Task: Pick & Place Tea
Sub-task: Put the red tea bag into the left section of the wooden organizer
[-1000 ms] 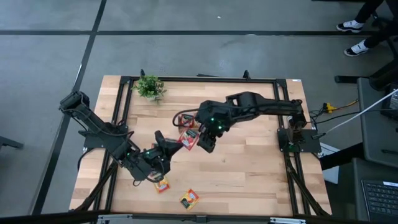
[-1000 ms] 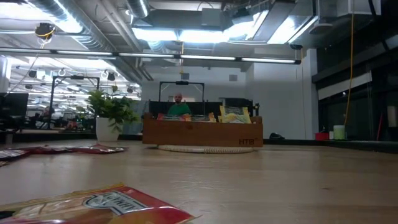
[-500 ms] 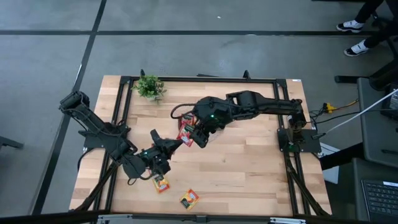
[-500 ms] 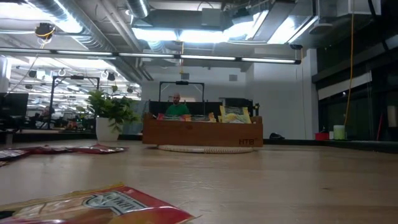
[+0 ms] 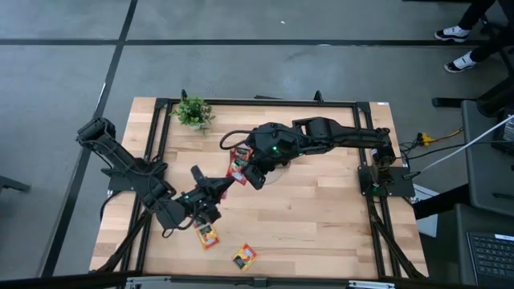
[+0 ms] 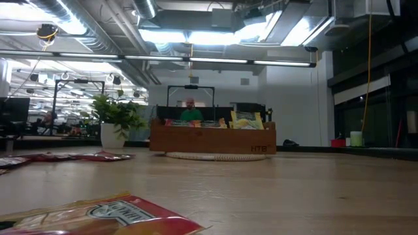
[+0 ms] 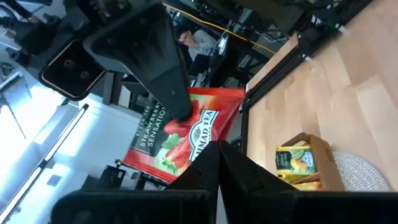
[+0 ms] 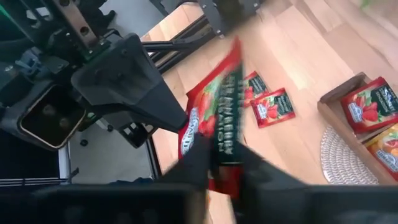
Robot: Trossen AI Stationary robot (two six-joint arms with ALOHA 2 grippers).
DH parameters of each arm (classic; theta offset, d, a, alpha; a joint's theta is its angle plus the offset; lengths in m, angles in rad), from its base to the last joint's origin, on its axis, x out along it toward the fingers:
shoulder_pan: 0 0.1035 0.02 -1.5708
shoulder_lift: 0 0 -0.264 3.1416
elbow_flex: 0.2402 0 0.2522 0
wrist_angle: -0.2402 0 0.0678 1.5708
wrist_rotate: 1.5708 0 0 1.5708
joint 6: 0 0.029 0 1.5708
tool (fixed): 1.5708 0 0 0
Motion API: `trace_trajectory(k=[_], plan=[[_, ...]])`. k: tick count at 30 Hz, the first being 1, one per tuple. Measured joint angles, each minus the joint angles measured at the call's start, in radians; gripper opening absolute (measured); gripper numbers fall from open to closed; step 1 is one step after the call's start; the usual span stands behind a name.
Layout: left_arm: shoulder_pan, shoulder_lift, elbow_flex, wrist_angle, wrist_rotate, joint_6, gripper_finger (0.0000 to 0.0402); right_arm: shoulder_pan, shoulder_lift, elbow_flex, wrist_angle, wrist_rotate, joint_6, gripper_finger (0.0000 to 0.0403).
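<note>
Red sachet (image 7: 180, 134) is mid-air above the table middle, pinched from both ends: left gripper (image 7: 214, 163) closed on its lower edge, right gripper (image 8: 217, 163) clamped on the other edge. In the high view it's the red patch (image 5: 237, 168) between the two grippers, left gripper (image 5: 217, 186) below-left, right gripper (image 5: 250, 172) just beside it.

Readable print, left wrist view: "STRAWBERRY SENSATION" down the side, dark oval label reads roughly "AHMAD TEA", strawberry picture. Right wrist view sees it edge-on and blurred (image 8: 217, 134); only partial green-band lettering, can't read it.

Wooden tray (image 6: 212, 139) stands near the table's middle on a pale round mat (image 6: 215, 156); front face stamped something like "HTB". Yellow sachets (image 6: 245, 120) stand up in it at the right end, red ones toward the left. Left wrist shows one tray corner with a yellow-green lemon sachet (image 7: 292, 163); right wrist shows a corner with a red strawberry sachet (image 8: 367, 106).

Loose sachets on the table: two near the front edge (image 5: 209, 236) (image 5: 245, 257), two red ones lying flat (image 8: 270, 107) (image 8: 252, 84). Close-up one in the low view (image 6: 104, 215), cut off by the frame, label partly readable as "AHMAD".

Potted plant (image 5: 193, 112) at the far-left corner. In the high view the tray is mostly hidden under the right arm. Person seated behind the tray (image 6: 191, 112), partly hidden.
</note>
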Motion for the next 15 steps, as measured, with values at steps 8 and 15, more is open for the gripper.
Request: trace_trajectory(k=[8, 15], plan=[[-0.036, -0.003, 0.0, 0.134, -0.012, -0.025, 0.0009, 0.001, 0.0, 0.0, 0.011, 0.0, -0.055, 0.0007], [-0.1, -0.1, 0.0, 0.295, -0.019, -0.135, 0.0068, 0.0, 0.0, 0.0, -0.003, 0.003, -0.1, 0.0004]])
